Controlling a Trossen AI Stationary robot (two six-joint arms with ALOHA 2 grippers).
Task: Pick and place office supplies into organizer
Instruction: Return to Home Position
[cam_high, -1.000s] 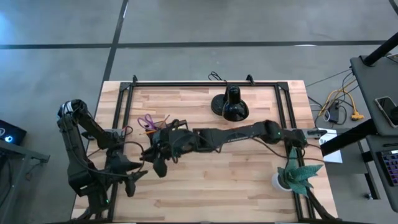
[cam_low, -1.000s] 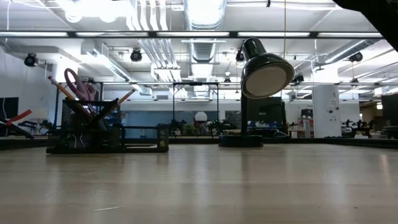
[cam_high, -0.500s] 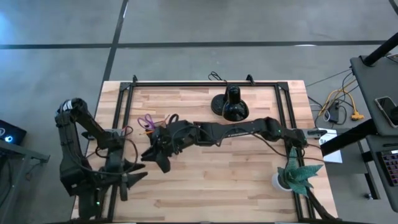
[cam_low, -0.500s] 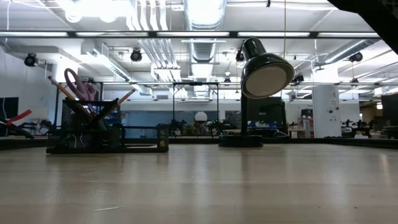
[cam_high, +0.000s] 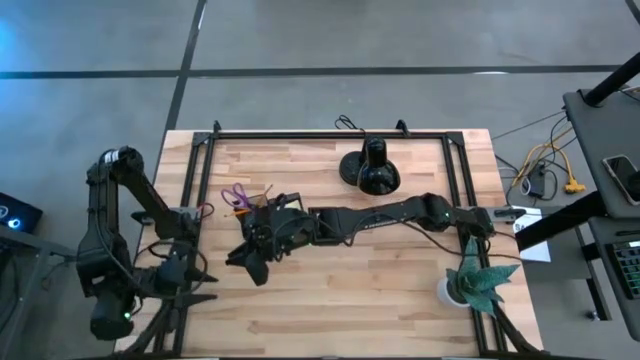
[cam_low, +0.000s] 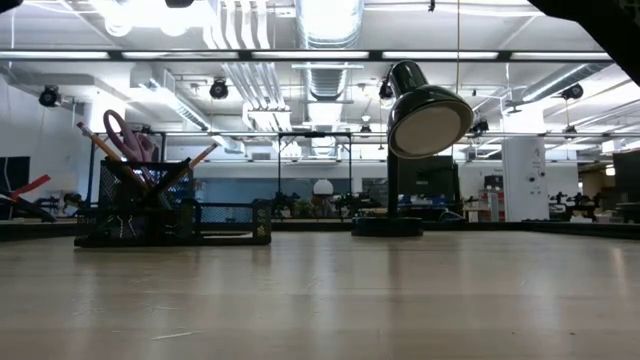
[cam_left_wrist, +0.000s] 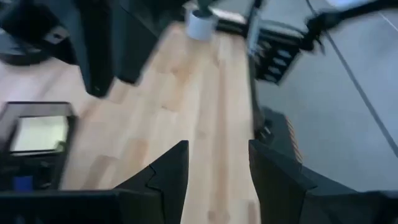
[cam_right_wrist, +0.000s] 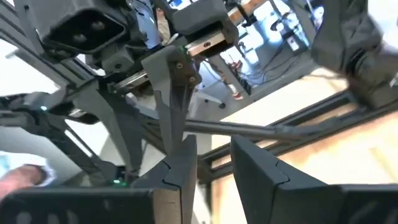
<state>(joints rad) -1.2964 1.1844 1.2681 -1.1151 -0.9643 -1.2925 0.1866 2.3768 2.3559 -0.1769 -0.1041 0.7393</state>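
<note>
The black organizer (cam_low: 170, 212) stands on the table's left half with the purple-handled scissors (cam_low: 124, 135) and an orange pencil (cam_low: 97, 143) sticking up out of its mesh cup. From above, the scissors (cam_high: 236, 194) show beside my right arm, which covers most of the organizer (cam_high: 262, 210). The yellow sticky-note pad (cam_left_wrist: 40, 133) lies in the organizer's tray. My right gripper (cam_high: 252, 264) hovers open just near of the organizer, holding nothing; its own view (cam_right_wrist: 214, 165) looks toward the left arm. My left gripper (cam_high: 197, 288) is open and empty at the near-left edge (cam_left_wrist: 217, 165).
A black dome lamp (cam_high: 370, 170) stands at the far middle and looms in the low view (cam_low: 428, 112). A green plant in a white pot (cam_high: 470, 282) sits near the right corner. Bare wood (cam_high: 360, 290) stretches across the near middle.
My left arm has drawn back, carrying its open gripper toward the table's left edge and away from the organizer. My right arm stays stretched over the organizer with only a small sway. The supplies in the organizer have not moved.
</note>
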